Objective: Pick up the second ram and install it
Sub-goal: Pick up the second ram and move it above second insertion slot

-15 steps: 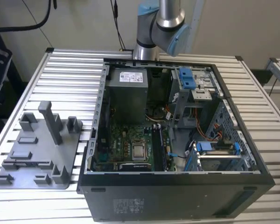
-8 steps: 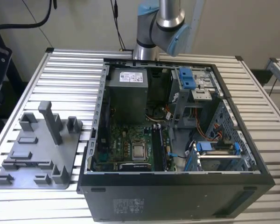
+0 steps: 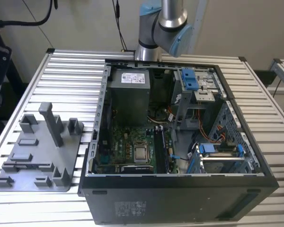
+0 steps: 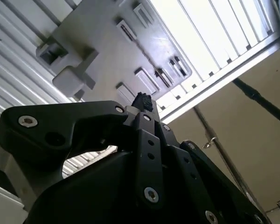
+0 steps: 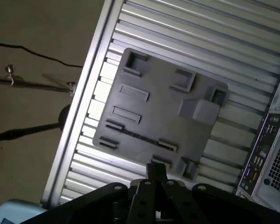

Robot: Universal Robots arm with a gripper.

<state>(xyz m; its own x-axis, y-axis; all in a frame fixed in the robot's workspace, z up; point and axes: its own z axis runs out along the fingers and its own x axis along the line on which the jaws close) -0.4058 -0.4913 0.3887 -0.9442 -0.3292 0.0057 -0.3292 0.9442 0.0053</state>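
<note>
My gripper (image 5: 156, 171) hangs high above the grey fixture tray (image 5: 163, 109), its black fingers pressed together with nothing between them. In the second wrist view the gripper (image 4: 143, 101) points at the same tray (image 4: 98, 51). The tray (image 3: 23, 182) lies on the slatted table at the exterior view's left. A thin dark strip (image 5: 133, 135) runs along its long slot; I cannot tell whether it is the second ram. Dark upright sticks (image 3: 160, 149) stand in the motherboard slots beside the processor (image 3: 141, 153).
The open computer case (image 3: 180, 189) lies on its side on the table, taking up the middle and the exterior view's right. The arm's elbow (image 3: 163, 23) rises behind the case. Upright posts (image 3: 51, 123) stand on the tray. The table edge (image 5: 79, 107) and a cable (image 5: 23, 51) are close by.
</note>
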